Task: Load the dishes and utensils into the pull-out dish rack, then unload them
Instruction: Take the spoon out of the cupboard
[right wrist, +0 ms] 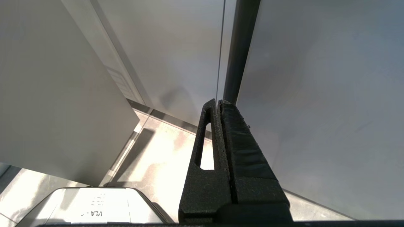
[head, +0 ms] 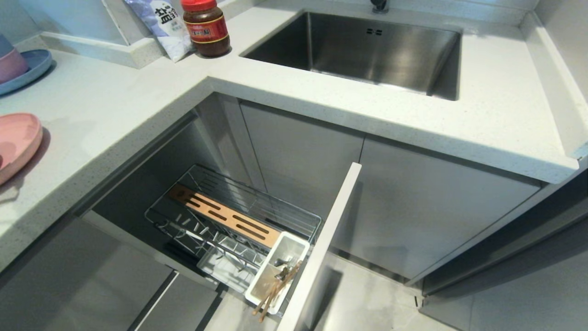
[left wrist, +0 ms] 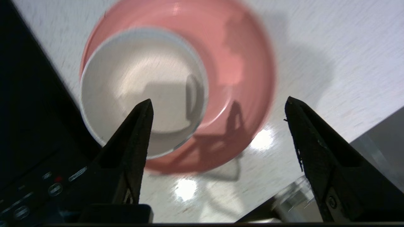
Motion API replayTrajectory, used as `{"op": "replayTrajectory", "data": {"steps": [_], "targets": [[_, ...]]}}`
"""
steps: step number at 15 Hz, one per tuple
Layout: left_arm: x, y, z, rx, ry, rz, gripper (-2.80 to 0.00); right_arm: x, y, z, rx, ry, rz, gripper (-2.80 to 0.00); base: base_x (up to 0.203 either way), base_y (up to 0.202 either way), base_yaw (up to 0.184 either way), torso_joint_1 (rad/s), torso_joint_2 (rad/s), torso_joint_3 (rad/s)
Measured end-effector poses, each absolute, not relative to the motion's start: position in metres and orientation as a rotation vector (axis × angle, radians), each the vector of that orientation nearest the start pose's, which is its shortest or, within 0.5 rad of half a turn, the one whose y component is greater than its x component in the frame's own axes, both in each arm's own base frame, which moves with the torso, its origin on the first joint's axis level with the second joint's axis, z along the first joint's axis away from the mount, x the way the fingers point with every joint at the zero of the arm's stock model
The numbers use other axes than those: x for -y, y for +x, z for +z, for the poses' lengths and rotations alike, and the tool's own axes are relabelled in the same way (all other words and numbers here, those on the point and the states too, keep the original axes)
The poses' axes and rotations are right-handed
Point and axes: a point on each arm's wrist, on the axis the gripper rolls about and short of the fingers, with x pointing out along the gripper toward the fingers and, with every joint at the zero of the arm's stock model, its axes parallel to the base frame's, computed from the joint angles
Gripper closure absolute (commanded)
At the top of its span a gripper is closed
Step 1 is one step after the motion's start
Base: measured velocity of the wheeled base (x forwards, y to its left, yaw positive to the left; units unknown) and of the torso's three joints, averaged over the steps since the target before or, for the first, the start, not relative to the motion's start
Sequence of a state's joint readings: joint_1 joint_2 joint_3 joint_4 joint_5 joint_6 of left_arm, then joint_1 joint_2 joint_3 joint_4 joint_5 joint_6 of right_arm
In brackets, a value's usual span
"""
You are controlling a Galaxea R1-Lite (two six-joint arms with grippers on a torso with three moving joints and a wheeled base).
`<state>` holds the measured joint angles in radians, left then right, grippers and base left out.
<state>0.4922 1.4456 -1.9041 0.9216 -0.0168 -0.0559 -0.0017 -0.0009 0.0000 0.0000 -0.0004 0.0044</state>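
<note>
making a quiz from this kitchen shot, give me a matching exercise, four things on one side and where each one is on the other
Things:
1. white bowl
2. chopsticks
3. red-lidded jar
4. pink plate

Places:
A. on the counter beside the sink
B. under the bowl, on the counter
C. in the rack's white cutlery tray
D. resting on the plate

Pairs: 1-D, 2-C, 3-A, 4-B

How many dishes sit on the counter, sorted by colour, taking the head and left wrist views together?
Pink: 2, the pink plate and the pink bowl
Blue: 2, the blue plate and the blue bowl, the latter cut off at the picture's edge
Cream-white: 1, the cream-white bowl resting on the pink plate
Total: 5
</note>
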Motion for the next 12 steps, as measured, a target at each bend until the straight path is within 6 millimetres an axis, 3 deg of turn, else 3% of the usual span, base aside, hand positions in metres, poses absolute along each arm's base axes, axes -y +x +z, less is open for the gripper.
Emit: {"op": "replayTrajectory", "data": {"steps": [3, 4, 5, 12], "targets": [[-0.07, 0.148, 0.414, -0.223, -0.266, 0.451, -2.8, 0.0, -0.023, 0.075, 0.001, 0.005, -0.002, 0.0, 0.0, 0.0, 0.0, 0.0, 0.0, 0.0], [-0.062, 0.144, 0.418, -0.161, -0.3, 0.419, -1.08, 0.0, -0.023, 0.075, 0.001, 0.004, -0.002, 0.0, 0.0, 0.0, 0.0, 0.0, 0.0, 0.0], [-0.054, 0.14, 0.421, -0.108, -0.334, 0.379, 0.0, 0.0, -0.023, 0.075, 0.001, 0.005, -0.002, 0.0, 0.0, 0.0, 0.0, 0.0, 0.0, 0.0], [-0.003, 0.11, 0.427, 0.077, -0.507, 0.052, 0.0, 0.0, -0.023, 0.075, 0.001, 0.005, -0.002, 0.0, 0.0, 0.0, 0.0, 0.0, 0.0, 0.0]]}}
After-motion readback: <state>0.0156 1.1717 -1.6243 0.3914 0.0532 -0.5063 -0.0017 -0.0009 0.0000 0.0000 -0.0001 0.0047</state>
